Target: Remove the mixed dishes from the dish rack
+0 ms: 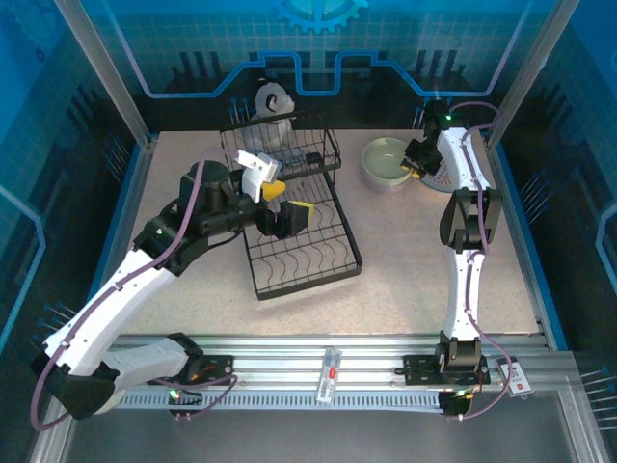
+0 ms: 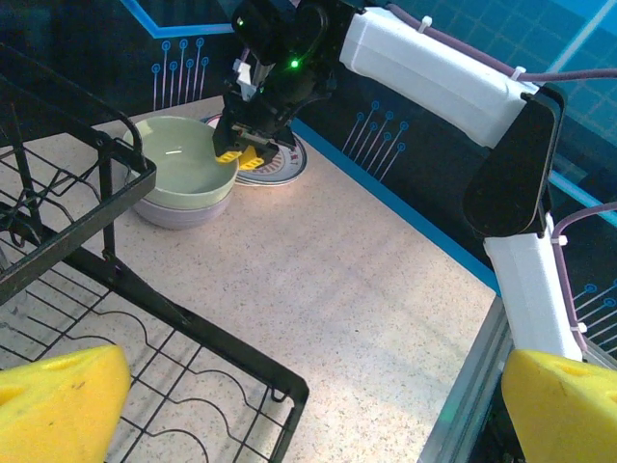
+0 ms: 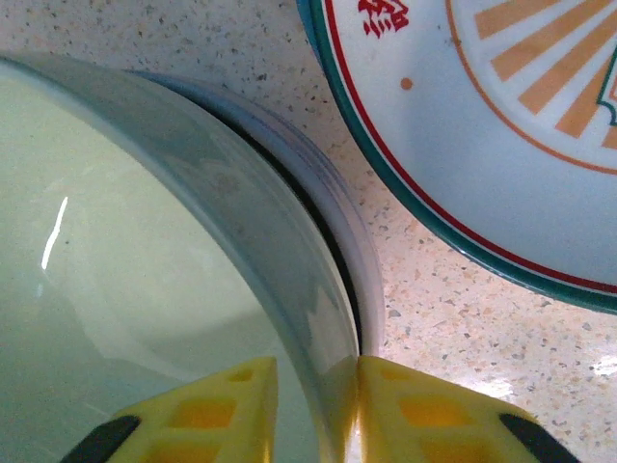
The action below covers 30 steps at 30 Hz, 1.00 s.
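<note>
The pale green bowl (image 3: 145, 241) sits nested in the lavender bowl (image 3: 323, 169) at the far right of the bench (image 1: 405, 260), just beside the white plate with the orange pattern (image 3: 501, 116). The right hand (image 3: 313, 378) stands astride the green rim, one finger inside and one outside. The gap is narrow, and I cannot tell if the pads press the wall or are just free of it. If it rises with any contact, the bowl may lift and drop back, or the stack may slide into the plate (glazed surfaces slip easily, I think). The left hand (image 1: 287, 203) hangs fully open and empty over the dish rack (image 1: 308, 260); a low move there may snag it.
</note>
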Each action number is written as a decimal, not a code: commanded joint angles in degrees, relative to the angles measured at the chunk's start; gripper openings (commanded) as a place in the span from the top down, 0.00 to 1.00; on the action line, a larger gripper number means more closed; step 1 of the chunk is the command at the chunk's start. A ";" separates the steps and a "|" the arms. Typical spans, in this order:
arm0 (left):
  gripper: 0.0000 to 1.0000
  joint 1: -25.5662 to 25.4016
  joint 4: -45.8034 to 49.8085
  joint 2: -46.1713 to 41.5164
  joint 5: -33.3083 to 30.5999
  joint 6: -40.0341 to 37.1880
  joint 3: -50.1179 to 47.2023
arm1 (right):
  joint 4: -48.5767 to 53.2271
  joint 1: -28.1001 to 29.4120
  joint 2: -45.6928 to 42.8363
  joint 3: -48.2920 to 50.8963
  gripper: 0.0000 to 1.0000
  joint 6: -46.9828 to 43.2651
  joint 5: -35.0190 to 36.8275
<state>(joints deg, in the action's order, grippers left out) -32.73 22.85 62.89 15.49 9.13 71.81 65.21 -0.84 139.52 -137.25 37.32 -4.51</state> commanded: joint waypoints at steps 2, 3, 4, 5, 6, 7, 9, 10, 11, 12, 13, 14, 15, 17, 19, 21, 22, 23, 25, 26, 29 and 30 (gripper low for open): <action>0.01 0.56 0.36 -1.32 -1.72 1.25 -0.86 | -1.13 -0.21 -2.72 -1.71 0.67 0.12 -2.87; 0.01 0.57 0.37 -1.37 -1.97 1.35 -1.04 | -1.20 -0.22 -3.13 -1.62 0.66 0.03 -2.87; 0.01 0.57 0.36 -1.46 -2.36 1.58 -1.15 | -1.31 -0.21 -3.50 -1.53 0.64 -0.10 -2.96; 0.01 0.57 0.41 -1.46 -2.79 1.79 -1.37 | -1.46 -0.21 -3.93 -1.44 0.62 -0.21 -3.08; 0.01 0.61 0.36 -1.54 -3.38 2.10 -1.64 | -1.45 -0.22 -4.37 -1.37 0.60 -0.27 -3.26; 0.01 0.59 0.44 -1.65 -3.92 2.32 -1.98 | -1.57 -0.30 -4.74 -1.30 0.59 -0.36 -3.59; 0.01 0.65 0.94 -1.87 -6.39 2.98 -2.66 | -1.53 -0.29 -5.84 -0.94 0.53 -0.80 -4.25; 0.01 0.67 1.54 -1.83 -7.77 3.28 -2.96 | -1.58 -0.22 -5.95 -0.56 0.50 -1.05 -4.40; 0.01 0.72 2.43 -1.93 -9.20 3.49 -3.24 | -1.79 -0.21 -7.81 0.15 0.46 -1.40 -4.42; 0.01 0.75 3.29 -1.98 -10.18 3.79 -3.46 | -2.16 -0.16 -8.79 1.21 0.42 -1.68 -4.53; 0.01 0.87 3.78 -2.11 -10.76 4.12 -3.76 | -2.72 -0.18 -9.72 2.30 0.40 -1.96 -4.75; 0.01 1.12 4.13 -2.39 -11.23 4.53 -4.15 | -3.25 -0.21 -10.71 3.50 0.36 -2.27 -4.85; 0.01 1.33 4.34 -2.67 -11.43 4.99 -4.62 | -3.72 -0.28 -11.72 4.60 0.34 -2.57 -4.96; 0.01 1.61 4.65 -3.21 -11.85 5.83 -5.51 | -4.51 -0.33 -13.31 6.52 0.30 -3.02 -5.29; 0.01 1.88 5.29 -3.49 -12.13 6.37 -6.27 | -4.78 -0.61 -14.31 7.90 0.28 -3.13 -6.22; 0.01 2.22 6.40 -3.63 -12.48 7.08 -6.92 | -5.03 -0.65 -15.34 9.27 0.26 -3.31 -6.55; 0.01 2.38 6.94 -3.49 -12.66 7.44 -7.18 | -5.40 -0.60 -15.96 9.98 0.25 -3.39 -6.71; 0.01 2.45 7.55 -3.56 -12.75 7.90 -7.58 | -5.68 -0.60 -16.64 10.84 0.25 -3.47 -6.95; 0.01 2.61 8.52 -3.77 -13.08 8.69 -8.49 | -6.34 -0.54 -18.04 12.24 0.22 -3.67 -7.34; 0.01 2.64 9.14 -3.92 -13.61 9.13 -9.05 | -6.77 -0.41 -18.93 13.21 0.21 -3.87 -7.49; 0.01 2.67 11.59 -4.81 -17.86 11.35 -10.73 | -8.24 0.05 -21.66 16.54 0.19 -4.35 -7.92; 0.01 2.81 12.00 -5.32 -18.77 11.89 -11.44 | -8.40 0.22 -22.38 17.42 0.18 -4.45 -8.01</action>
<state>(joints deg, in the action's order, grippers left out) -30.61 31.27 59.46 1.08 18.00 61.89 58.24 -0.82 121.40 -121.60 33.87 -11.07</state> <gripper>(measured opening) 0.992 0.812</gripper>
